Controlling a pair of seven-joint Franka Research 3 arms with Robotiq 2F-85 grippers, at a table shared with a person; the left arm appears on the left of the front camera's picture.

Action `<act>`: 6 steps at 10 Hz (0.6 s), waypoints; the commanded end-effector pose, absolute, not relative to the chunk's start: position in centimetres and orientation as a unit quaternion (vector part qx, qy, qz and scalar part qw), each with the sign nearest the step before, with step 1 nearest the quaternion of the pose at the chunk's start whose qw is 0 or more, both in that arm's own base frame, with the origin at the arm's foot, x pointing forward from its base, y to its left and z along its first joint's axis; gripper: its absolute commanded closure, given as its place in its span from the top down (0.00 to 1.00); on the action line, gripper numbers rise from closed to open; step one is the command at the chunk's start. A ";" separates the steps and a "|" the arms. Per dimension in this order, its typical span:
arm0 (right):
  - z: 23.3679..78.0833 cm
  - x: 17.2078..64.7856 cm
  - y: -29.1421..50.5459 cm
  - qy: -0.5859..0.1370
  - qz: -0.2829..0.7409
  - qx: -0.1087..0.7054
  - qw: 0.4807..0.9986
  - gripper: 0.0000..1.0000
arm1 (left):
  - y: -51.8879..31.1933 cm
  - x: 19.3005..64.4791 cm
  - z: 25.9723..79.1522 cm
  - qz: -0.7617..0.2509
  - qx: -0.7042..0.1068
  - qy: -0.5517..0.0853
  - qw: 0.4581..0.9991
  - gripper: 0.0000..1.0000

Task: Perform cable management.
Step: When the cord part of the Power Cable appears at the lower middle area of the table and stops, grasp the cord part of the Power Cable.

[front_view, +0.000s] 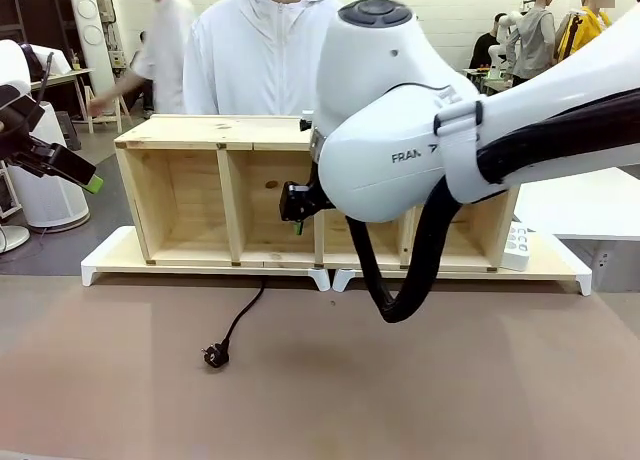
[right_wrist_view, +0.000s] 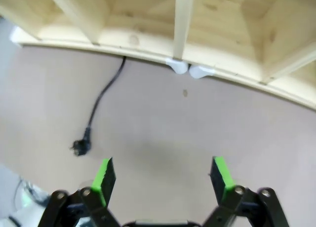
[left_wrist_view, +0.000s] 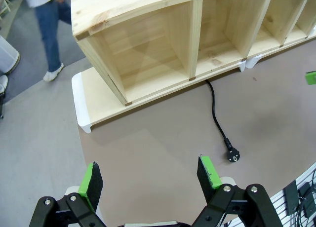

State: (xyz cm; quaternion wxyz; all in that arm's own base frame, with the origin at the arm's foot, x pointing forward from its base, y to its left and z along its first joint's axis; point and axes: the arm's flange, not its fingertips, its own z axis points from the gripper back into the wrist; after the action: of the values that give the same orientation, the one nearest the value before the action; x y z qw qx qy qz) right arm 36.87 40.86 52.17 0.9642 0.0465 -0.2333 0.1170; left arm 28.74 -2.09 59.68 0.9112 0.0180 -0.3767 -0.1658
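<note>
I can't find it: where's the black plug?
In the front view the plug lies on the brown table, left of middle, in front of the wooden shelf, at the end of the cable.

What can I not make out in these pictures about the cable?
- Front view: the cable vanishes at the base of the wooden shelf; its far run is hidden.
- Front view: the power strip is partly behind the shelf's end wall.
- Right wrist view: the plug is blurred; pins unreadable.

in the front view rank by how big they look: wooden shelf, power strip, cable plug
1. wooden shelf, by far the largest
2. power strip
3. plug, a little smaller than the strip, though nearer the camera
</note>
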 end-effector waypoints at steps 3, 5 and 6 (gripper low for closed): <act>48.6 39.1 48.7 -0.185 0.154 0.140 0.960 1.00 | -2.0 29.0 59.7 -0.165 0.020 -0.382 0.909 1.00; 45.6 39.3 51.1 -0.125 0.155 0.166 0.966 1.00 | -2.0 29.0 59.7 -0.165 0.020 -0.382 0.909 1.00; 44.5 39.4 52.3 -0.109 0.145 0.162 0.970 1.00 | -2.0 29.0 59.7 -0.165 0.020 -0.382 0.909 1.00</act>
State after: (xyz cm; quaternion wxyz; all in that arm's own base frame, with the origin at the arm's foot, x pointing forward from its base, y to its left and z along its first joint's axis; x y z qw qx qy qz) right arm 38.16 51.75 43.92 0.9663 0.1620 -0.1319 0.1505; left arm 28.74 -2.10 59.68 0.9112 0.0181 -0.3767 -0.1658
